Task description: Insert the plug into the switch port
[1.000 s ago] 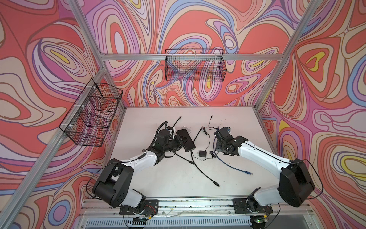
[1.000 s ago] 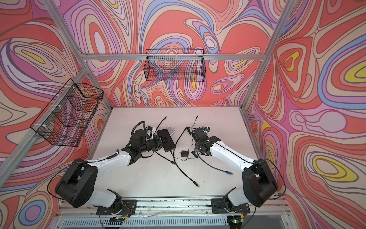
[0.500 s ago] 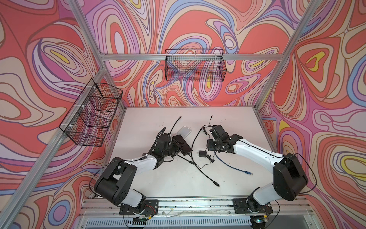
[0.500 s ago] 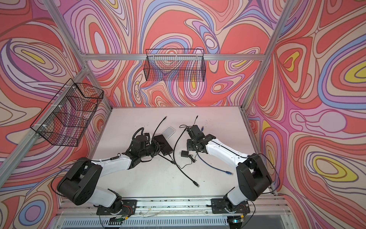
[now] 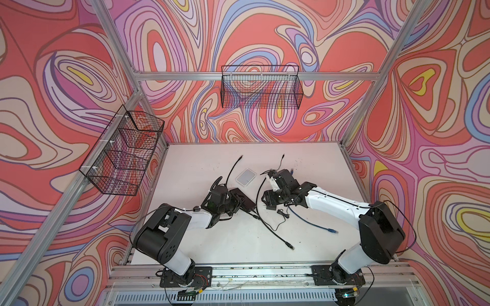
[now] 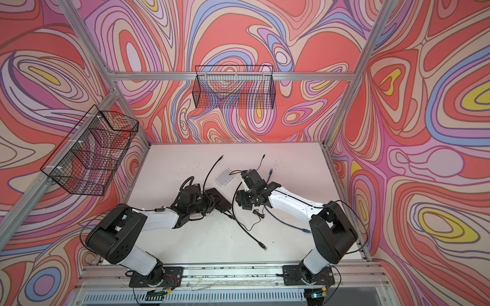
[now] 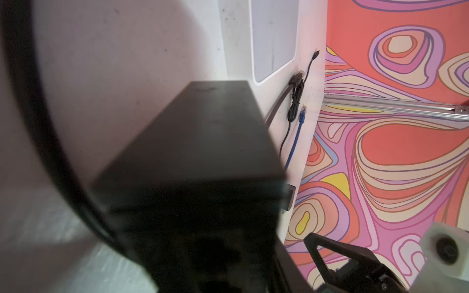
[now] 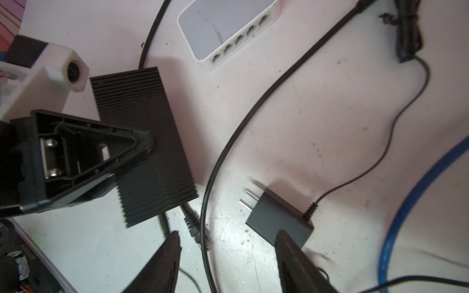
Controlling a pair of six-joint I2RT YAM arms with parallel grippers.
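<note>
While the left pincer (image 5: 236, 200), held low and pointing right, straddles the black switch (image 8: 152, 165), grip indeterminable, the right pincer (image 8: 228, 236) hangs wide, pointing down over the plug (image 8: 194, 225).

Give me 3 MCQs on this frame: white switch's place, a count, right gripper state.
1. The white switch lies: A on the black switch; B on the table, beyond the black switch from the arm bases; C off the table edge.
2. Prongs on the power adapter: A two; B three; C none.
3. Right gripper: A shut on the white switch; B shut on the power adapter; C open.
B: in both top views it lies on the table, farther back.
A: two blades show.
C: fingers apart, gripping nothing.
</note>
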